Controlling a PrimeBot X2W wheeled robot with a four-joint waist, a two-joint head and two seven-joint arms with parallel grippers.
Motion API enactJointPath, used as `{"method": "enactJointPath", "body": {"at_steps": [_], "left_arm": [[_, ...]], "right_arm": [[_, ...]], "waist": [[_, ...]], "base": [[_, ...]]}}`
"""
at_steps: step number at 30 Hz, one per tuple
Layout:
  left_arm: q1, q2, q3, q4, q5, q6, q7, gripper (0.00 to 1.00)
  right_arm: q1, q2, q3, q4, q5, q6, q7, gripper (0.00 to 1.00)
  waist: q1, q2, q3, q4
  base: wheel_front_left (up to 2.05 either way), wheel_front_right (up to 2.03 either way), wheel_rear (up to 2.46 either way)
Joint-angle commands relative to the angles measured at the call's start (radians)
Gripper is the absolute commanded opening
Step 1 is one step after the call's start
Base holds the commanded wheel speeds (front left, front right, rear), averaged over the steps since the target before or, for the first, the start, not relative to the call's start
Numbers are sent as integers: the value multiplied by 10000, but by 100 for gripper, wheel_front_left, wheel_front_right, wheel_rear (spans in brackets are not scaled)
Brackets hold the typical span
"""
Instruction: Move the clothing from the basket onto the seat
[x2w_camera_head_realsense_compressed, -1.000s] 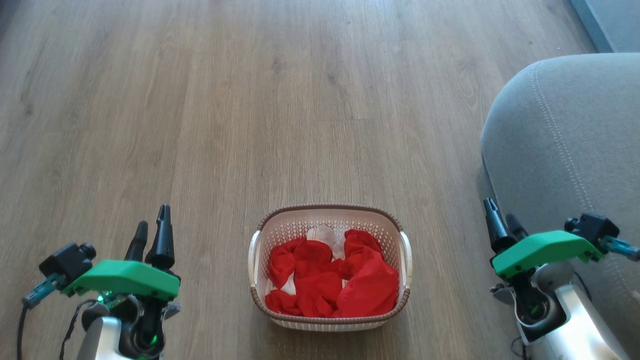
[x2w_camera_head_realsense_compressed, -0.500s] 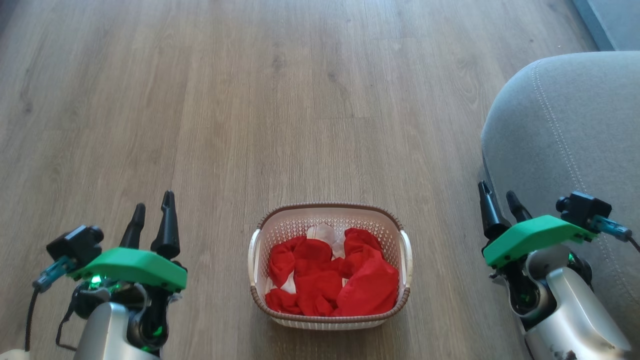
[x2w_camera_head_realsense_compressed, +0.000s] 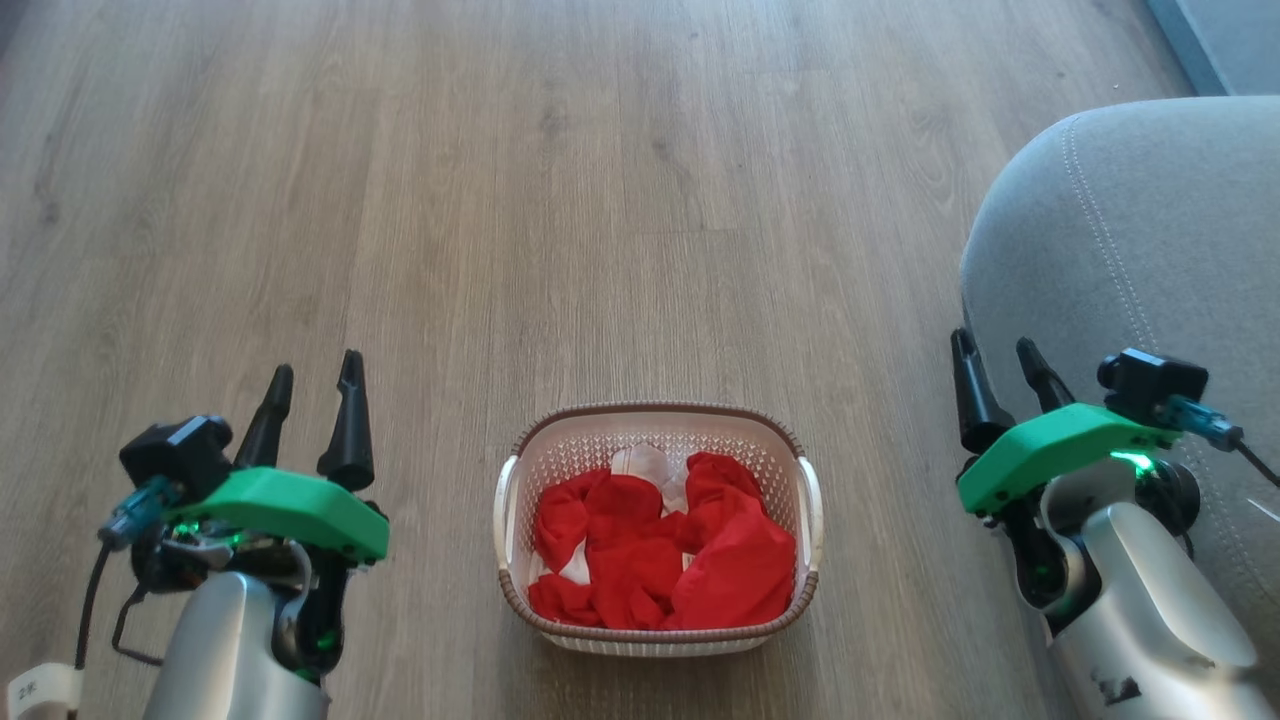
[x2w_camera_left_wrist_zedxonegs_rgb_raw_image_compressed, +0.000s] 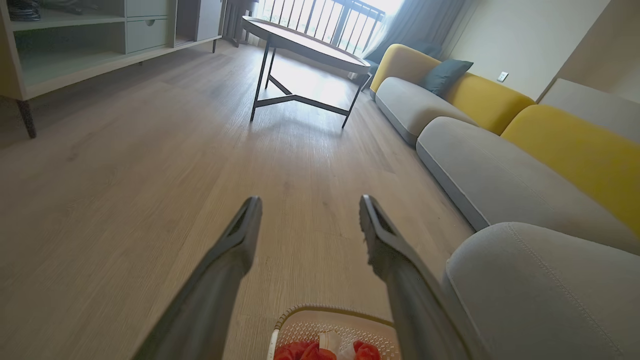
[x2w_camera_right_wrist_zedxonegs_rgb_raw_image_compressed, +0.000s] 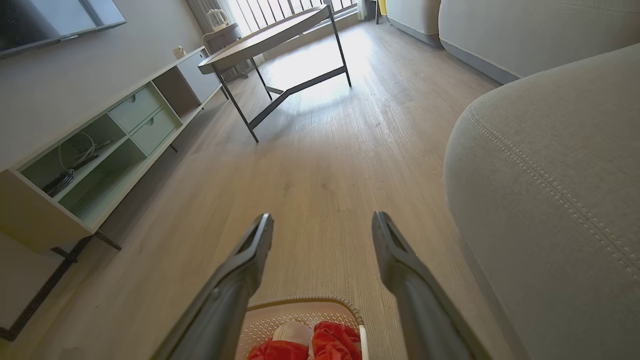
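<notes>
Clothing lies heaped in the basket, red with white patches, between the two end effectors and a little nearer the robot than their fingertips. The left end effector hangs with its fingers spread and nothing between them, well to the basket's left. The right end effector is likewise spread and empty, with the seat just beside its outer finger.

Risks, as I judge them: the garments look tangled, so a pinch on one fold may drag several out, or lift the light basket along if fabric snags the perforated wall. A shallow pinch may slip off the soft cloth. The right arm, so close to the cushion, could brush it while swinging inward.

Beyond the fingertips runs bare wood-look floor. Farther ahead stand a coffee table, a grey-and-yellow sofa and a low cabinet.
</notes>
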Motion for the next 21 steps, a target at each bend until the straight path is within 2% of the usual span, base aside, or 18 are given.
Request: {"method": "enactJointPath", "body": {"at_steps": [1,21], "left_arm": [[-623,237,192,-286,295,-49,-156,100],[-1134,154,275,165,2532,-62,-747,100]], "right_arm": [[-596,-134,191,-259,-267,56,-149,100],[-1224,-346,556,169,-2266,68,-733,100]], "waist": [[0,0,1,-4],[0,0,13,-31]], "base": [[0,0,0],[0,0,0]]}}
